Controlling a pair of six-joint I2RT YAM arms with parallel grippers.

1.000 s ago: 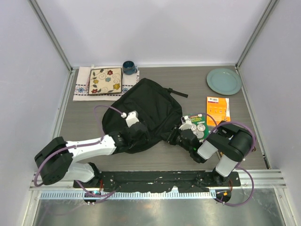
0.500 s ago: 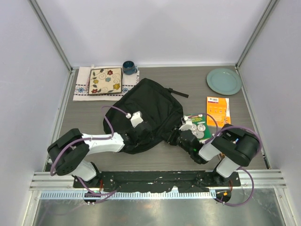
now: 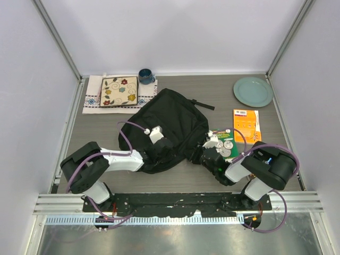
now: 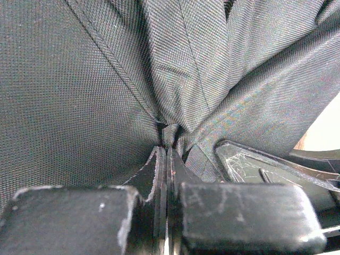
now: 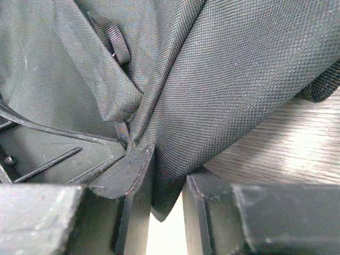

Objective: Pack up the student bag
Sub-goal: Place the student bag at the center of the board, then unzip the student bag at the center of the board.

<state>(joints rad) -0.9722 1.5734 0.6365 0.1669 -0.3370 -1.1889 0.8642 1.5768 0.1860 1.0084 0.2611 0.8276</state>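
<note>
since the left pincer (image 4: pixel 166 155) pinches only a thin fold of the bag (image 3: pixel 171 118), hard tugging could slip it free.

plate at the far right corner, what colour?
Plain pale green, no pattern: the plate shows best in the top external view.

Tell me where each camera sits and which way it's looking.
Top external: above and behind the arms, looking down at the table; both arms show, meeting on the student bag.
Left wrist: on the left arm, close against the bag; the left fingers pinch a fold.
Right wrist: on the right arm, facing a bag edge over the tabletop; the right fingers straddle the fabric.
Shared: all three show the bag.
</note>
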